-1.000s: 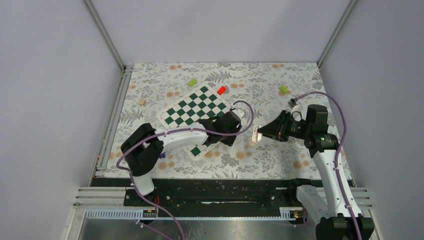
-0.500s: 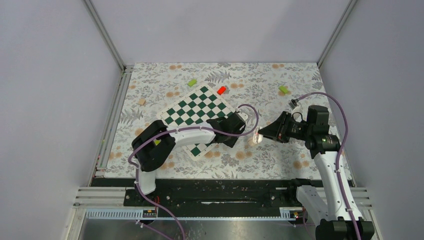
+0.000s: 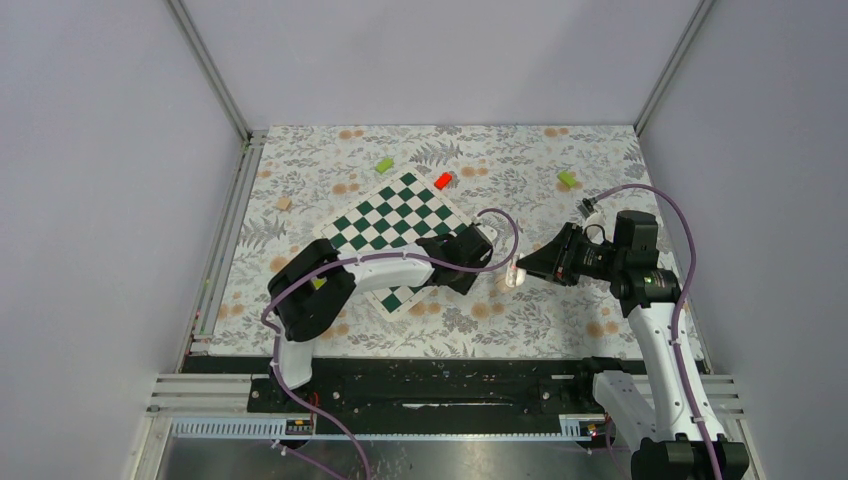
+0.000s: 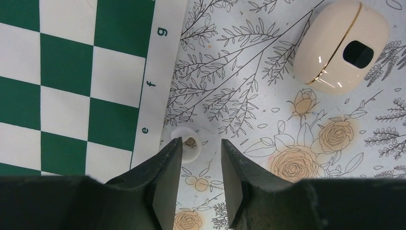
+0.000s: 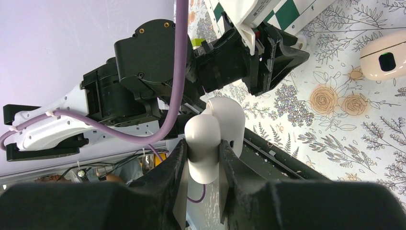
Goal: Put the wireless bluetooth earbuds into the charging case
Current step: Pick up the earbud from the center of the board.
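Observation:
The beige charging case [image 4: 330,48], with its dark hollow facing up, lies on the flowered mat ahead and to the right of my left gripper [image 4: 201,149]. That gripper is open and low over the mat. A small white earbud [image 4: 190,143] lies at the tip of its left finger, beside the chessboard's edge. My right gripper [image 5: 203,151] is shut on an open white earbud case [image 5: 202,139] and holds it in the air. Its second white rounded half shows right behind the first. From above, the right gripper [image 3: 516,272] hovers just right of the left gripper [image 3: 478,262]. The beige case also shows in the right wrist view [image 5: 385,60].
A green and white chessboard [image 3: 395,225] lies under the left arm. A red block [image 3: 443,181], two green blocks [image 3: 384,165] [image 3: 567,179] and a small tan block [image 3: 284,203] sit farther back. Grey walls enclose the mat.
My left arm has lowered its gripper at the chessboard's corner. My right gripper has barely moved, with the white earbud case still in it.

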